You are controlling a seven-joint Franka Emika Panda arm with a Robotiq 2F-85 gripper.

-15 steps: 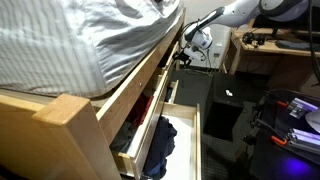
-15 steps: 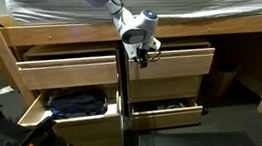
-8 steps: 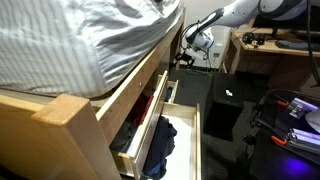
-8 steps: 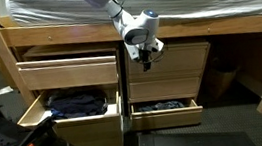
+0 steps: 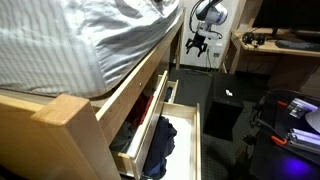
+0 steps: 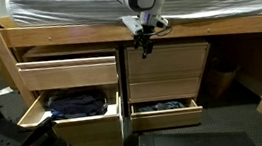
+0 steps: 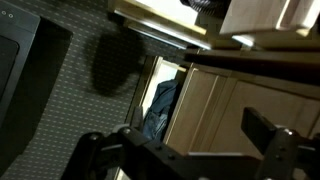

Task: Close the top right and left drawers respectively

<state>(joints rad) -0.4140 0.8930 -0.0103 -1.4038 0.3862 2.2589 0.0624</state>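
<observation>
Currently the claw (image 6: 146, 45) hangs in front of the bed frame (image 6: 6, 58), just above the top right drawer (image 6: 168, 64) and apparently clear of it. Wrist view shows the fingers (image 7: 270, 140) spread wide with nothing between them. Top right drawer sits flush with the frame. Top left drawer (image 6: 69, 73) juts out partway. Lower left drawer (image 6: 87, 127) and lower right drawer (image 6: 167, 120) are pulled out, with dark clothes (image 6: 77, 104) inside.
</observation>
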